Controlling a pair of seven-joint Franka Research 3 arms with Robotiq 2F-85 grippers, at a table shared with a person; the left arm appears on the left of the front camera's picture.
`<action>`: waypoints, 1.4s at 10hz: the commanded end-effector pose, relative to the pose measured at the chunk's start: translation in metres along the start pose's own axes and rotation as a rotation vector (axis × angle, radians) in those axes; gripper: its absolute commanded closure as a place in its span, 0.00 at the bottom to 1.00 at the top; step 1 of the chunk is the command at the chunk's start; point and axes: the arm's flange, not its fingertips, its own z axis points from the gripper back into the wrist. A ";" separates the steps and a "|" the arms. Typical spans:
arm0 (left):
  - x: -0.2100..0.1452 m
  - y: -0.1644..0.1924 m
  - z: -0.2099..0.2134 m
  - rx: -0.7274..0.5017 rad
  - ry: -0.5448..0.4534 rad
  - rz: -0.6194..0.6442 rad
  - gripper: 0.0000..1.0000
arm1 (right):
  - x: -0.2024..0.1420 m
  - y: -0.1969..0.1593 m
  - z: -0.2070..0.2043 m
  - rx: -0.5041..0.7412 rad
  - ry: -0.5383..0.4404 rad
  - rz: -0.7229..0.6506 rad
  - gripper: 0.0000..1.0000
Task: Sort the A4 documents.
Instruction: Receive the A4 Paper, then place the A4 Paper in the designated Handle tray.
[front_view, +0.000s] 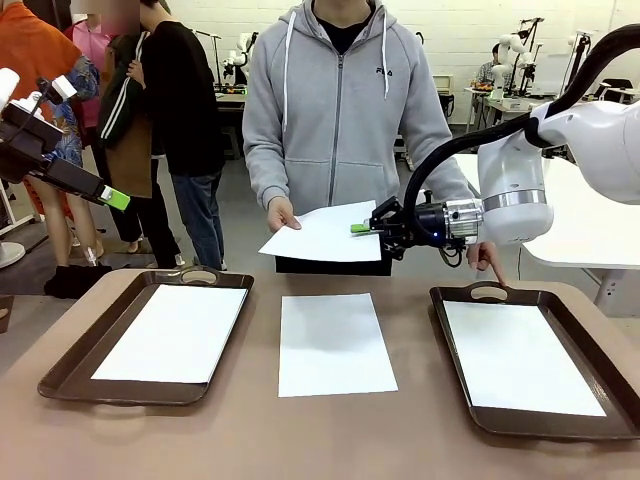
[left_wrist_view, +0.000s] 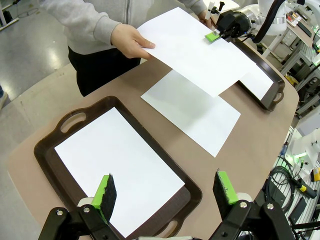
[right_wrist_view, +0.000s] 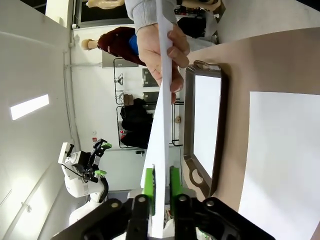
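The bench (front_view: 250, 430) has a plain, matte brown top with a rounded edge. Three things lie directly on it. A dark brown tray (front_view: 75, 355) with cut-out handles at its short ends sits on the robot's left, its far handle close to the bench's far edge. A second tray of the same kind (front_view: 450, 345) sits on the right. Between them a white sheet (front_view: 333, 343) lies flat on the bare top, long side running away from the robot, touching neither tray and stopping short of the far edge.
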 end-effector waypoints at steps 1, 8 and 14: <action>0.000 -0.001 -0.001 0.004 0.004 -0.002 0.00 | 0.005 -0.001 -0.001 0.016 0.007 -0.028 0.99; 0.000 -0.001 -0.001 0.004 0.004 -0.002 0.00 | 0.002 -0.005 0.005 0.008 0.002 -0.013 1.00; 0.000 -0.001 -0.001 0.004 0.004 -0.002 0.00 | 0.002 -0.005 0.005 0.008 0.002 -0.013 1.00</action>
